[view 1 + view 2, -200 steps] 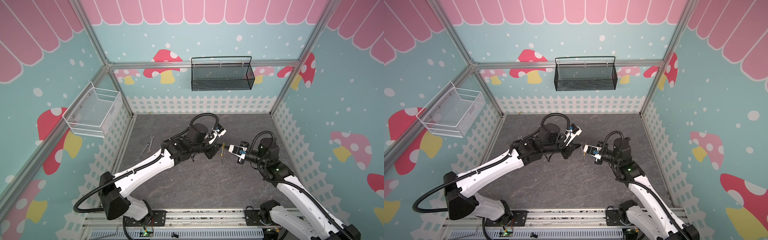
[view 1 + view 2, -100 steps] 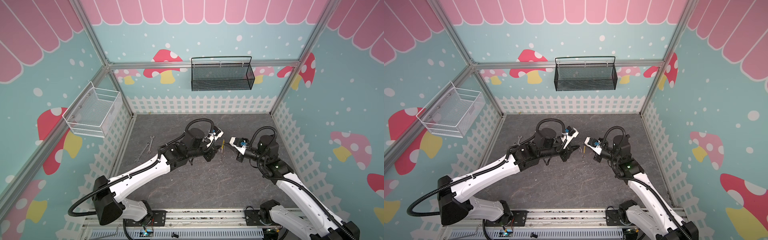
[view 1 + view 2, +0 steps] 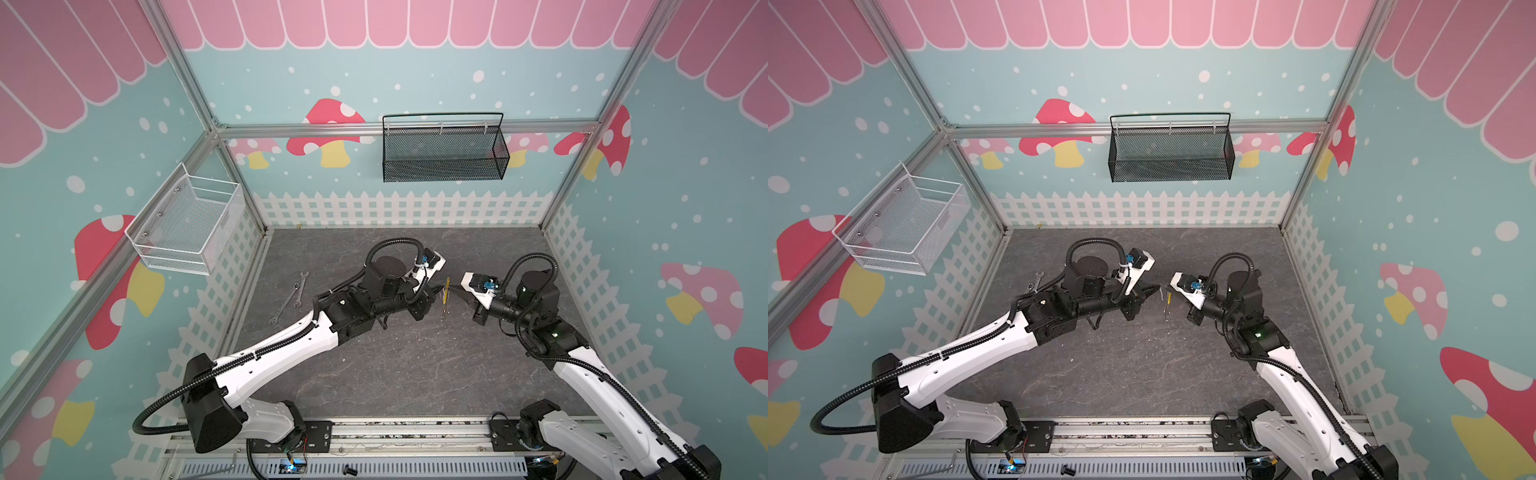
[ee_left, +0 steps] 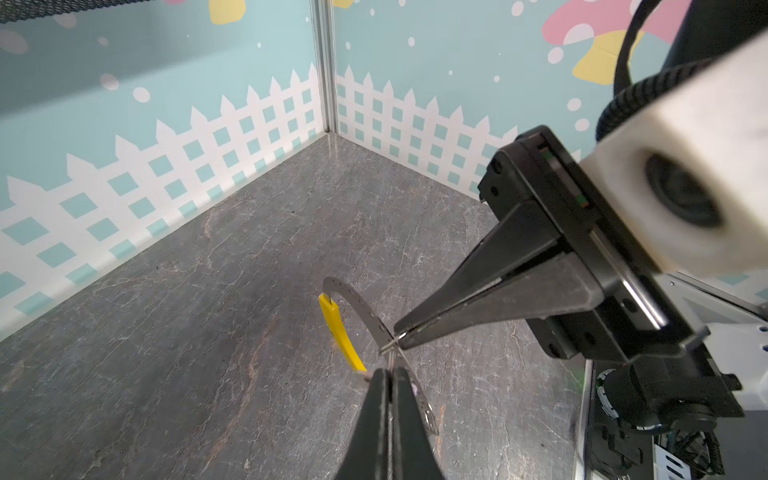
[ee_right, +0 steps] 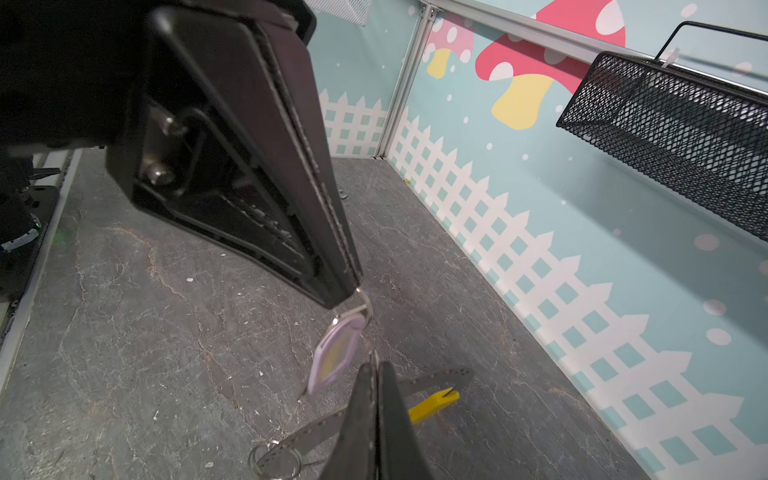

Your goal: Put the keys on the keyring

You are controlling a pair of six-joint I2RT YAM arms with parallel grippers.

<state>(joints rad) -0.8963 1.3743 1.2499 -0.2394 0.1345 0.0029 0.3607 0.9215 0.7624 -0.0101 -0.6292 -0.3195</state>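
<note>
Presently the keyring (image 4: 338,328) is held above the bench (image 4: 208,332) by the clenched right gripper (image 4: 397,337), and the lilac-tagged key (image 5: 334,353) is pinched by the clenched left gripper (image 5: 358,294); either could be dropped if the thin metal slips during threading.

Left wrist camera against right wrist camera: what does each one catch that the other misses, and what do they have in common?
Only the left wrist view: the right gripper seen whole, with its white camera block.
Only the right wrist view: the lilac-tagged key hanging plainly from the left gripper, and a small wire ring against the grey band of the keyring.
Both: the keyring with its yellow segment, both grippers shut, tips almost meeting over the grey floor.
</note>
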